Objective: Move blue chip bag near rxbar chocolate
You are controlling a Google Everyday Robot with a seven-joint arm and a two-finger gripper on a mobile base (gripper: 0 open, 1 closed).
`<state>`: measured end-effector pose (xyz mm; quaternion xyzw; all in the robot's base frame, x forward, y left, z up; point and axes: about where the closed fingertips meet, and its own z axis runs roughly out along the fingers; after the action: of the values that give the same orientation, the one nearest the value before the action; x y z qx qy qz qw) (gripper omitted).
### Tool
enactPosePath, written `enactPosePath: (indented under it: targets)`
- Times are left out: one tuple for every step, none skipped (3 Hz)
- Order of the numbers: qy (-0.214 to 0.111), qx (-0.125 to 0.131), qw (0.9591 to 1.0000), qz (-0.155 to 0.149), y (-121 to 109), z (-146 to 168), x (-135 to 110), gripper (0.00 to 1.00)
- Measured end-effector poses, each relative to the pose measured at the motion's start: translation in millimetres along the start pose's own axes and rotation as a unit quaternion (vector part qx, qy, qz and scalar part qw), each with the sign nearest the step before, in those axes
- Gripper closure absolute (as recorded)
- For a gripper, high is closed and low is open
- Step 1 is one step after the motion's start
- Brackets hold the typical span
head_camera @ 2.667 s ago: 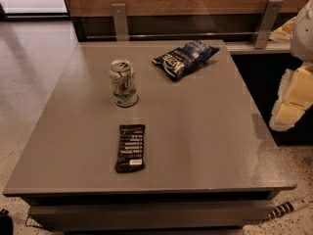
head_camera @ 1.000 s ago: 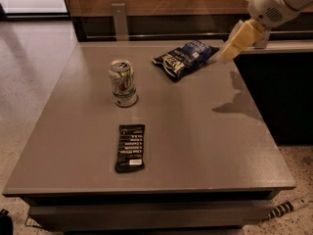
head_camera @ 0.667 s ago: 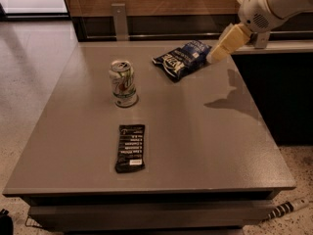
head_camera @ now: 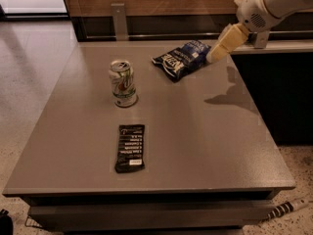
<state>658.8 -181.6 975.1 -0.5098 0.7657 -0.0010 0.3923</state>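
**Tool** (head_camera: 215,54): cream-coloured, at the end of the white arm (head_camera: 274,4) that enters from the upper right. It hangs over the far right part of the table (head_camera: 210,146), tip pointing down and to the left. It is fully open. I see nothing in its hold.

**Blue chip bag** (head_camera: 182,58): crinkled navy foil with white lettering, lying near the table's far edge, right of centre. The tool's tip is above the table, and looks to be beside the bag's right end. Whether it touches the foil I cannot tell. The bag does not look lifted.

**Rxbar chocolate** (head_camera: 130,147): slim black wrapper with rows of white text, lying flat on the near left part of the table, well apart from the bag.

**Drink can** (head_camera: 122,83): silver-green and upright, standing in the stretch between bag and bar, a little left of the straight line joining them.

**Progress, by my reading:** early.
- **Done:** the approach to the bag, at least in part.
- **Left:** whatever remains of the approach, the grasp, the lift, the carry toward the near left and the set-down beside the bar.
- **Goal:** not yet met, since the bag lies across the table from the bar.
- **Route:** I would take the carry to the right of the can, which stands close to the path.
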Motion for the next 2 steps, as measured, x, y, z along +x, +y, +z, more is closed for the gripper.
enactPosePath:
  targets:
    - [0.015, -0.051, 0.9985, 0.012, -18.4, 48.9, 20.8, 0.0]
    - [0.023, -0.08, 0.9961, 0.03, -28.1, 80.9, 37.6, 0.0]
